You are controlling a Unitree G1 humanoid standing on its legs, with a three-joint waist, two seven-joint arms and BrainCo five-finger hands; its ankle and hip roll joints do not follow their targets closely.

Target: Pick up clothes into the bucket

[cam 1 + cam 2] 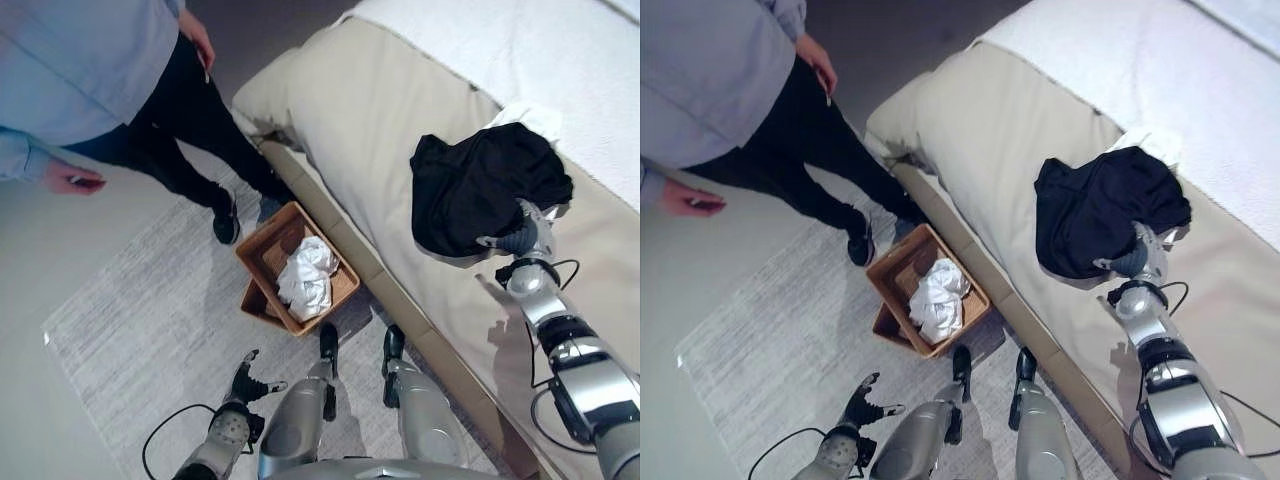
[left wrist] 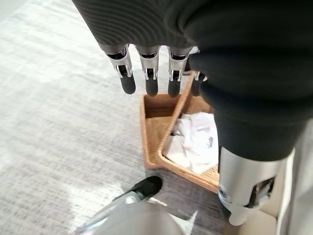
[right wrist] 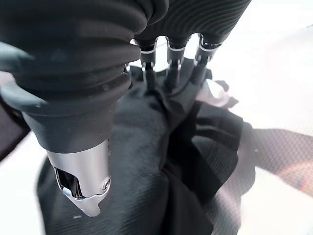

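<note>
Beside basket [image 1: 262, 252] (white cloth [image 1: 307, 277] inside): person's shoe [image 1: 226, 222], rug [image 1: 130, 330].

Bedroom corner with a bed, a pale rug and a bare floor

The bed [image 1: 380, 120] is the landmark: it runs diagonally, with a beige cover over its near side and a white textured blanket [image 1: 520, 60] laid along its far side. A low beige base edge [image 1: 400, 290] runs along the bed's near side, where it meets the floor. Just beside the bed lies a grey-white woven rug [image 1: 130, 330], and past the rug, away from the bed, is a smooth pale floor [image 1: 40, 250]. A person [image 1: 110, 90] in a light blue top and dark trousers stands near the bed's end, 1 shoe on the rug. Soft, even light falls across the bed.
</note>
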